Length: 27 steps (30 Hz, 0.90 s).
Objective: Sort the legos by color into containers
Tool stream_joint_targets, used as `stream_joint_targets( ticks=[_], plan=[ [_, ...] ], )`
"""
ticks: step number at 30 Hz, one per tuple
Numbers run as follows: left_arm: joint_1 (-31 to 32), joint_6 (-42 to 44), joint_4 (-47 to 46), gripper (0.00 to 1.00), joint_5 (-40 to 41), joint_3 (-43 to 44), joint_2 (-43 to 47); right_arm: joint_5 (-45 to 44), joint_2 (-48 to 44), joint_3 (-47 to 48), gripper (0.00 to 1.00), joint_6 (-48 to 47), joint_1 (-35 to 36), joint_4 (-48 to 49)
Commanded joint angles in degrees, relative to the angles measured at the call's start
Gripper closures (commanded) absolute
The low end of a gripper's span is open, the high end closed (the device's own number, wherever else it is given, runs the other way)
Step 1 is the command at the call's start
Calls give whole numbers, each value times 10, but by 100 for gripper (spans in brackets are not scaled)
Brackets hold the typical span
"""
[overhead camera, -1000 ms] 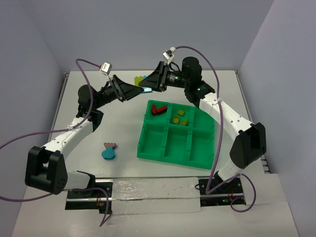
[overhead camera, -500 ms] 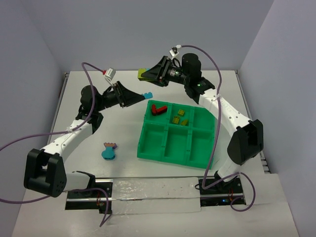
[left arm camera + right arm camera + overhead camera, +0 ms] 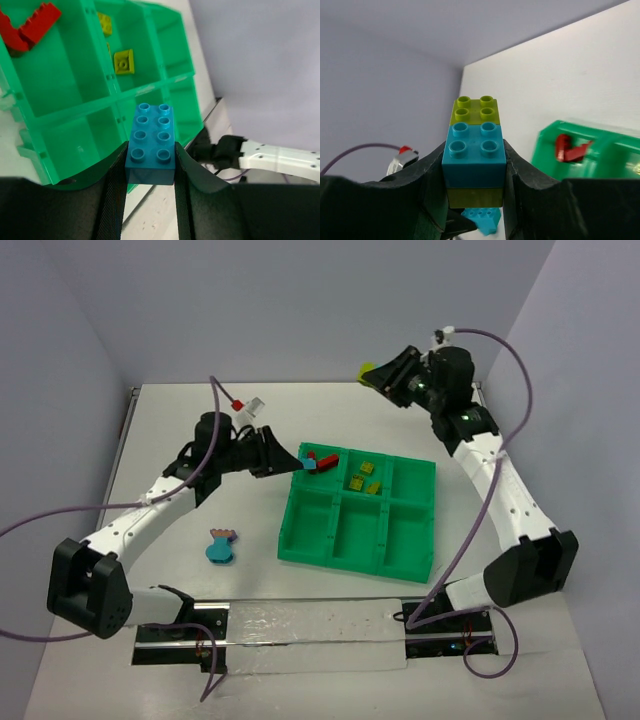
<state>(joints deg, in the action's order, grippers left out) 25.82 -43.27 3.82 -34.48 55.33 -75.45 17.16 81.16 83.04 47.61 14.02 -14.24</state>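
left tool (image 3: pixel 150 162) pinching blue brick (image 3: pixel 151 135) over tray (image 3: pixel 300 552) far-left corner, by the red bricks (image 3: pixel 325 458). right tool (image 3: pixel 474 170) pinching yellow-green/cyan stack (image 3: pixel 473 150), high, well behind tray. step: placing blue. next, i'd say: shift to an unused compartment, release.

The bright green tray (image 3: pixel 352 560), six square containers in two rows of three, lies flat right of centre; its far-left compartment holds red legos (image 3: pixel 321 460) and its far-middle compartment holds small yellow-green legos (image 3: pixel 362 476). A blue two-by-four brick (image 3: pixel 151 139) is clamped in the left gripper (image 3: pixel 150 155) over the tray's far-left corner, and a yellow-green and cyan stack (image 3: pixel 473 150) is clamped in the right gripper (image 3: pixel 474 167), raised beyond the tray's far edge. A blue and pinkish-orange cluster (image 3: pixel 221 545) lies left of the tray, well apart from it.
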Motion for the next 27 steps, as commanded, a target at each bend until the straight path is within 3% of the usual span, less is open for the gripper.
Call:
stream_joint_targets(
  ticks=[1, 9, 11, 13, 15, 18, 21, 24, 27],
  plan=[
    [63, 65, 94, 100, 93, 42, -41, -70, -65, -30, 100, -73, -28, -56],
    [85, 35, 76, 100, 133, 8, -42, -83, -120, -92, 100, -101, -47, -67],
    [86, 33, 82, 95, 146, 6, -39, -84, -130, -105, 100, -104, -50, -67],
    [89, 34, 98, 80, 153, 7, -42, -86, -137, -115, 100, -106, -53, -67],
    [90, 37, 105, 56, 149, 10, -47, -86, -142, -122, 100, -109, -54, -67],
    [94, 45, 123, 35, 145, 13, -50, -85, -149, -129, 100, -114, -54, -68],
    [95, 55, 142, 20, 148, 21, -43, -80, -153, -129, 100, -126, -55, -72],
    [95, 64, 163, 12, 152, 29, -37, -73, -154, -127, 100, -134, -54, -79],
    [95, 75, 196, 11, 166, 50, -28, -65, -157, -131, 100, -138, -55, -80]
  ],
)
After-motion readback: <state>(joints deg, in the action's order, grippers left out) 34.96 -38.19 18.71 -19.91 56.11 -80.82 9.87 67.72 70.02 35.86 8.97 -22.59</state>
